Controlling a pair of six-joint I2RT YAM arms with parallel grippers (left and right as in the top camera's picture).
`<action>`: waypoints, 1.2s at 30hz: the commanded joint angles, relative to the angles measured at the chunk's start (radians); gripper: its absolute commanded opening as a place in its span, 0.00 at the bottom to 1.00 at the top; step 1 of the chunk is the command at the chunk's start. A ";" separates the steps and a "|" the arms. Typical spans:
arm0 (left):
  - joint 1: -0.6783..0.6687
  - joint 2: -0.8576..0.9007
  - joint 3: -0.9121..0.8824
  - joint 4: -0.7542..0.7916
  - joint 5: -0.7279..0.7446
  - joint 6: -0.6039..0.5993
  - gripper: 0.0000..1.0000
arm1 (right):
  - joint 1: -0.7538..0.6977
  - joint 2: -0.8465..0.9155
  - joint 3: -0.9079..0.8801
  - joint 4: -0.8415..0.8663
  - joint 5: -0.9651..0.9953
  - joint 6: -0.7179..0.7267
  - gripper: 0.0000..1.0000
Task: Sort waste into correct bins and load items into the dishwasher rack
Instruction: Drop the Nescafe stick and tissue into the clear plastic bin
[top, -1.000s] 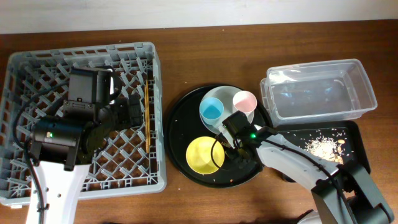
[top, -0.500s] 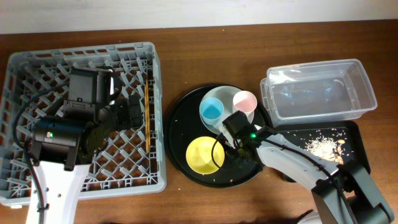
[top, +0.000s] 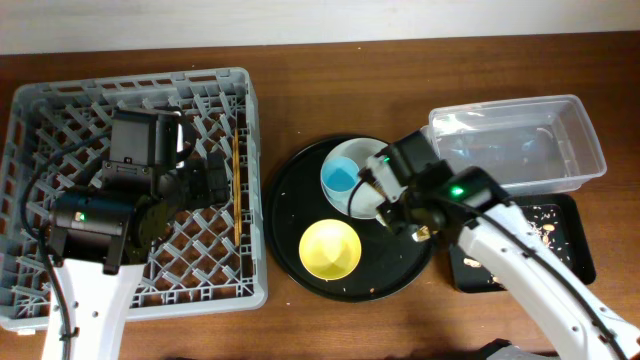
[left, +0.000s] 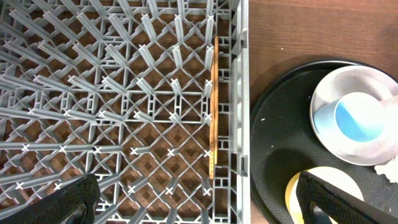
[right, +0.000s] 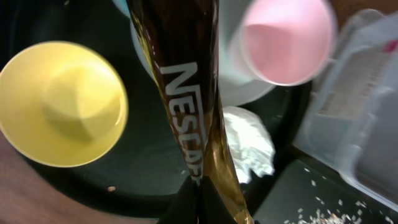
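Note:
My right gripper is shut on the gold-and-brown foil wrapper, which stretches away from the fingertips above the round black tray. Below it lie the yellow bowl, the pink cup and the crumpled white napkin. In the overhead view the right gripper hides the pink cup; the blue cup stands on the pale plate beside the yellow bowl. My left gripper hangs open over the dishwasher rack, where a chopstick lies along the right wall.
The clear tub stands at the back right. In front of it is the shallow black tray, with pale food scraps in it. The rack fills the left side, with the left gripper over it.
My right gripper has shut on the foil wrapper and lifted it off the round tray, moving back and to the right, over the pink cup. The left arm has not moved.

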 joint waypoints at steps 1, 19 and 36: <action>-0.001 0.002 -0.002 0.000 0.007 0.005 0.99 | -0.200 -0.036 0.015 0.093 0.019 0.159 0.04; -0.001 0.003 -0.002 -0.004 0.008 0.005 0.99 | -0.710 -0.013 0.018 0.303 -0.470 0.307 0.81; -0.001 0.003 -0.002 -0.034 0.008 0.005 0.99 | -0.110 -0.056 -0.139 0.103 0.048 0.306 0.96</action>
